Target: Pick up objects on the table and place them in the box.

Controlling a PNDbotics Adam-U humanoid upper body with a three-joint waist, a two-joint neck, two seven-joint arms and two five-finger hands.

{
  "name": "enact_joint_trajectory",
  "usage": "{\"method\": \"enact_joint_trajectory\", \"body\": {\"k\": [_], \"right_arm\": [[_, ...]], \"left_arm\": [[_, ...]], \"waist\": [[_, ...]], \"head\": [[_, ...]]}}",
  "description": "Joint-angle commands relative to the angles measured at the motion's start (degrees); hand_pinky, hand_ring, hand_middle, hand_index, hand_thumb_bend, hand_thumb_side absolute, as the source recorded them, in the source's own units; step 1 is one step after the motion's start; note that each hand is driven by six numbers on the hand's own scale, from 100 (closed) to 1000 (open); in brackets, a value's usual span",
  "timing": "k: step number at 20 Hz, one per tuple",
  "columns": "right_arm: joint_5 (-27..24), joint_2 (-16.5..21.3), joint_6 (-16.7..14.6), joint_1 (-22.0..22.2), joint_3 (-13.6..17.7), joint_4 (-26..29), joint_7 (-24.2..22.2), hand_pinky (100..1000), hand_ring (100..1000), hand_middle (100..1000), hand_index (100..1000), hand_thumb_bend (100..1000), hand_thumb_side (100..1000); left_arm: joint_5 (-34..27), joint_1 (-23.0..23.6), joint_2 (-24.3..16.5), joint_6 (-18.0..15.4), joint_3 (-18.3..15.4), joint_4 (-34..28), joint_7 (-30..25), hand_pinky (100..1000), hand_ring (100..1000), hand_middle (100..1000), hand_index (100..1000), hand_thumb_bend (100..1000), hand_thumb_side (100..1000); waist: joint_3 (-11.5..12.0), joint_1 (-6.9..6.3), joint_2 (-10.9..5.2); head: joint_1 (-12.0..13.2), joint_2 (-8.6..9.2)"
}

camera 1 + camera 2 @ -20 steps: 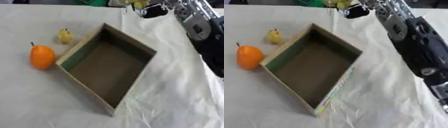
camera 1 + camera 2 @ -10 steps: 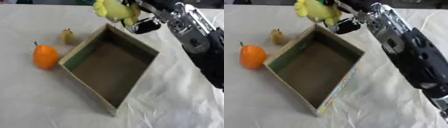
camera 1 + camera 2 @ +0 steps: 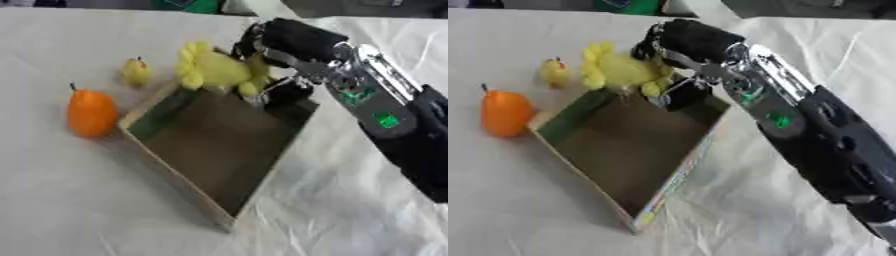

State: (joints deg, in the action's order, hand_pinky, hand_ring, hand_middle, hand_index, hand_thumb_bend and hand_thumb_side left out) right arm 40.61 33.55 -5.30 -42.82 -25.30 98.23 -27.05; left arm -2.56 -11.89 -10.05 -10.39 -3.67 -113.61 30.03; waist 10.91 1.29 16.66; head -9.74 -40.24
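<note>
Far left on the tabletop (image 3: pixel 61 200), which is covered in a wrinkly white cloth, there's an orange fruit (image 3: pixel 90 112) with a little dark stem. It looks smooth and rounded, probably a light plastic thing, so it could be slippery and roll; I'd wrap fingers around its fat middle rather than pinch the stem. Just beyond it and a bit right sits a small yellow pear (image 3: pixel 135 71), also with a stem, tiny enough that a fingertip pinch across the body seems the way to go.

Next over is the box (image 3: pixel 223 172), shallow, open-topped, brownish inside with a green inner wall on its left side, sitting skewed on the cloth. Looks like stiff cardboard and nothing is lying in it yet.

Over the box's far corner hangs a yellow thing, lumpy, with round knobs at its ends. My guess is it's a soft or hollow toy, light, and easy to hold at one end. That's where the right robot hand (image 3: pixel 267 50) has it, black fingers curled round the toy's right end. Left robot hand isn't visible.
</note>
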Motion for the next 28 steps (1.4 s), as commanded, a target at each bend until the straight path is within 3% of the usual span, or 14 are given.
{"method": "enact_joint_trajectory", "body": {"k": [1, 5, 10, 16, 17, 18, 21, 23, 28], "right_arm": [[-0.36, 1.19, -0.65, -0.37, -0.49, -0.09, -2.61, 351, 532, 387, 491, 100, 242], [0.16, 1.14, -2.19, -0.75, -1.81, -1.13, -5.92, 292, 549, 427, 528, 100, 226], [0.77, 0.52, -3.96, -2.10, -3.90, -2.97, -10.06, 314, 581, 484, 595, 100, 208], [3.46, -0.71, -5.80, -3.88, -5.52, -5.41, -14.97, 369, 663, 616, 804, 100, 202], [4.06, -0.98, -6.02, -4.22, -5.52, -5.66, -15.77, 388, 687, 655, 843, 100, 375], [4.44, -1.25, -6.28, -4.51, -5.39, -5.69, -16.58, 399, 698, 673, 859, 100, 490], [4.53, -1.63, -6.93, -5.12, -4.72, -5.09, -19.07, 450, 738, 736, 918, 100, 754], [4.48, -1.68, -6.90, -5.42, -4.03, -4.41, -20.76, 466, 751, 754, 941, 100, 829], [3.75, -1.58, -5.88, -6.06, -2.00, -1.67, -23.40, 477, 762, 779, 964, 100, 871]], "left_arm": [[-0.22, -0.68, -0.75, -0.21, 0.19, -0.98, -0.22, 480, 589, 589, 765, 100, 1000], [-0.30, -0.67, -0.79, -0.17, 0.22, -0.98, -0.26, 480, 589, 589, 764, 100, 1000], [-0.33, -0.62, -0.82, -0.09, 0.26, -0.98, -0.32, 480, 589, 589, 764, 100, 1000], [-0.32, -0.56, -0.75, 0.04, 0.31, -0.98, -0.36, 480, 588, 590, 764, 100, 1000], [-0.31, -0.55, -0.73, 0.07, 0.30, -0.98, -0.36, 480, 588, 590, 764, 100, 1000], [-0.30, -0.54, -0.72, 0.07, 0.29, -0.98, -0.34, 480, 588, 590, 764, 100, 1000], [-0.26, -0.50, -0.73, 0.07, 0.25, -0.98, -0.28, 480, 588, 590, 764, 100, 1000], [-0.23, -0.46, -0.72, 0.09, 0.22, -0.98, -0.23, 480, 588, 591, 765, 100, 1000], [-0.22, -0.38, -0.75, 0.12, 0.17, -0.98, -0.12, 480, 589, 591, 765, 100, 1000]], "waist": [[-0.02, -0.09, -0.95], [0.07, 0.04, -1.13], [0.27, 0.22, -1.30], [0.46, 0.40, -1.26], [0.49, 0.41, -1.25], [0.52, 0.41, -1.24], [0.52, 0.43, -1.25], [0.49, 0.46, -1.30], [0.35, 0.43, -1.48]], "head": [[0.07, 0.44], [-0.02, 0.45], [-0.15, 0.45], [-0.28, 0.34], [-0.30, 0.30], [-0.31, 0.27], [-0.34, 0.14], [-0.36, 0.09], [-0.23, 0.04]]}}
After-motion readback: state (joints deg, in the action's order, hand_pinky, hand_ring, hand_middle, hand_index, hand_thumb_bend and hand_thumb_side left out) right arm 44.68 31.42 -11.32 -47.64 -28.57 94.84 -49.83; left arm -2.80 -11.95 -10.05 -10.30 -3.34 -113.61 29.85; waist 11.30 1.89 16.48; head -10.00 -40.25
